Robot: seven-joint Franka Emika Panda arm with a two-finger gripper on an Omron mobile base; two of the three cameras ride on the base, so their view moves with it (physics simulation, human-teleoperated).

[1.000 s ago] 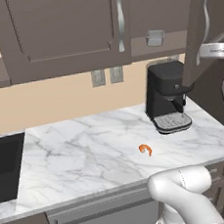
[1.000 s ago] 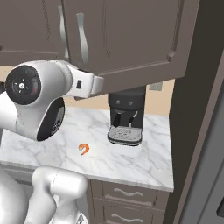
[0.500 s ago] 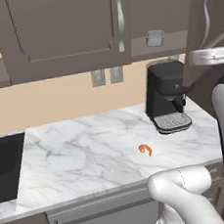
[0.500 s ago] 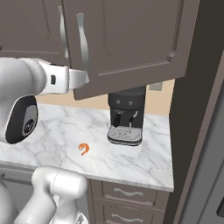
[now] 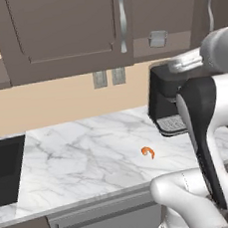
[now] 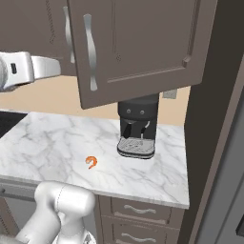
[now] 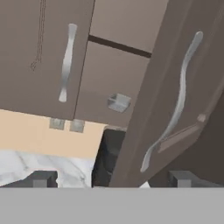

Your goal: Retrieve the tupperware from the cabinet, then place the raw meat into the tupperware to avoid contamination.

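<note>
Hand view looks up at the cabinet (image 7: 52,52) — one door (image 7: 175,87) swung open, the tupperware (image 7: 118,103) on its inner shelf. The hand (image 7: 109,178) is spread wide, empty, below that shelf. Raw meat (image 5: 148,152) lies on the counter (image 5: 80,150) — well below the cabinet.

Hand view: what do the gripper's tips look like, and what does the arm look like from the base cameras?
The gripper shows two small dark grey blocky fingertips. The arm is glossy white with rounded shells and a dark grey joint section.

Base views flank arm, share counter (image 5: 80,150); hand view close under cabinet (image 7: 122,83).
</note>
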